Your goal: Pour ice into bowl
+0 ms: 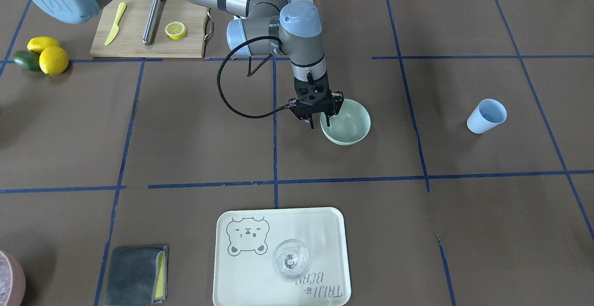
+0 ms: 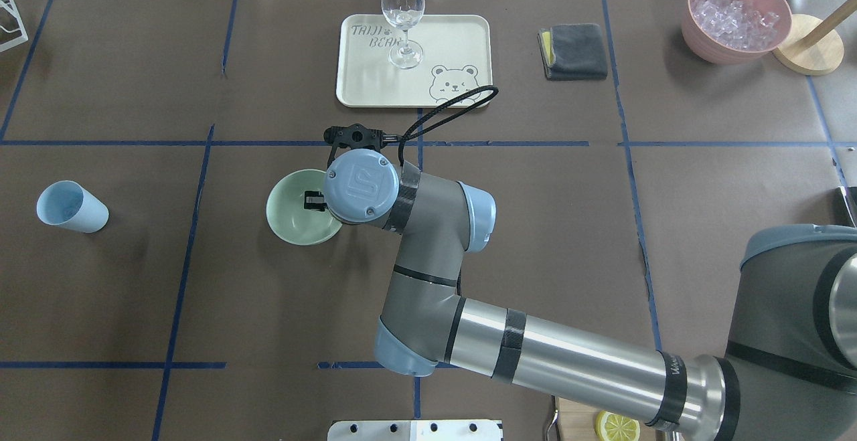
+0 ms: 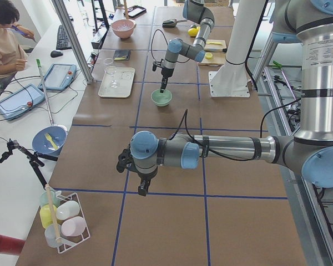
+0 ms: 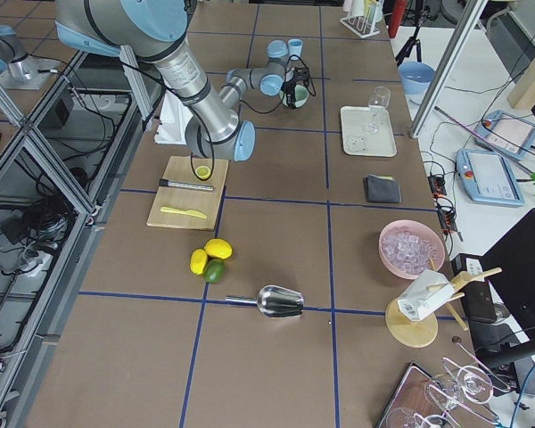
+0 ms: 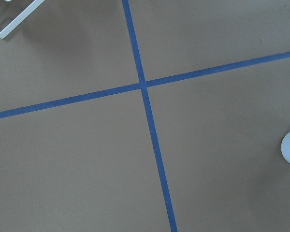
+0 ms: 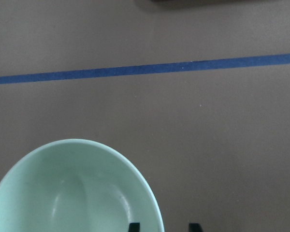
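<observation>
Since the bowl [image 1: 352, 125] sits empty at the middle of the table [image 1: 185, 134], the right pincer [image 1: 319, 122] hangs over its rim, released, one finger inside the wall and one outside, gripping nothing. That straddle likely follows letting go of the bowl. Well apart, toward the robot's left, stands the cup [image 1: 486, 115], within the left arm's reach; no ice shows in it from here. Whether the left pincer [image 3: 142, 188] is parted or clenched I cannot tell. Farthest, a glass [image 2: 402, 6] waits on the tray [image 2: 375, 86].
</observation>
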`<state>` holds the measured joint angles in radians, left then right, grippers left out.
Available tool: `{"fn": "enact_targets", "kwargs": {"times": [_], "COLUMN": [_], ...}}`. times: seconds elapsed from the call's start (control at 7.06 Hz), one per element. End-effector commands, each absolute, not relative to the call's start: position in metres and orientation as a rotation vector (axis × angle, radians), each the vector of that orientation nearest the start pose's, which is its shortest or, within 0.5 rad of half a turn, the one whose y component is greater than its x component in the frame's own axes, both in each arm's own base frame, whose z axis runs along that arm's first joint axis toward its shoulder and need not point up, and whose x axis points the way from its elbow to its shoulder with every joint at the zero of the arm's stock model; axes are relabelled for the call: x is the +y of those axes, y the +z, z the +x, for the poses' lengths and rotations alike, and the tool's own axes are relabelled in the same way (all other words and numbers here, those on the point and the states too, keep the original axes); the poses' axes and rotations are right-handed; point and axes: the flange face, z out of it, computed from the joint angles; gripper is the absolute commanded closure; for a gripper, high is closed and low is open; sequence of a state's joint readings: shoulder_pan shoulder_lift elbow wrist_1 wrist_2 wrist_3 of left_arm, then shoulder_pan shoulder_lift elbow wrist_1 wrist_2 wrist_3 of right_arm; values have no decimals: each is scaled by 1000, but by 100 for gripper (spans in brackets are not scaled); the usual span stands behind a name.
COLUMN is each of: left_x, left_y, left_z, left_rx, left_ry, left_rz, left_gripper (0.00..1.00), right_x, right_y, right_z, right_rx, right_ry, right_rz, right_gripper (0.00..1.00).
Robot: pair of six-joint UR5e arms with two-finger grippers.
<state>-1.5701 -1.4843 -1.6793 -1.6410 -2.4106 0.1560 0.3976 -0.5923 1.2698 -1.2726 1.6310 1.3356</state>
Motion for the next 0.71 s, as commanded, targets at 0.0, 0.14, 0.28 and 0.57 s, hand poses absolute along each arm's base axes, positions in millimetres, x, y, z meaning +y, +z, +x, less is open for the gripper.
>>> {"fn": "enact_targets", "kwargs": {"times": [0.0, 0.14, 0.28, 0.57], "left_x": [-465, -468, -471, -472], "left_y": [629, 622, 616, 614], "left_z": [-59, -58, -59, -59], "left_rx": [826, 822, 814, 810], "left_ry": [210, 239, 260, 263], "left_rz": [215, 276, 329, 343], "left_gripper": [0, 0, 0, 0], "right_x": [-456, -489, -518, -579], "right_y": [122, 156, 209, 303], "right_z": [-616, -551, -479, -347], "right_rx": [-819, -835, -819, -751], "right_ry": [45, -4, -87, -260], "right_rz": [196, 156, 183, 245], "right_gripper": [0, 0, 0, 0]}}
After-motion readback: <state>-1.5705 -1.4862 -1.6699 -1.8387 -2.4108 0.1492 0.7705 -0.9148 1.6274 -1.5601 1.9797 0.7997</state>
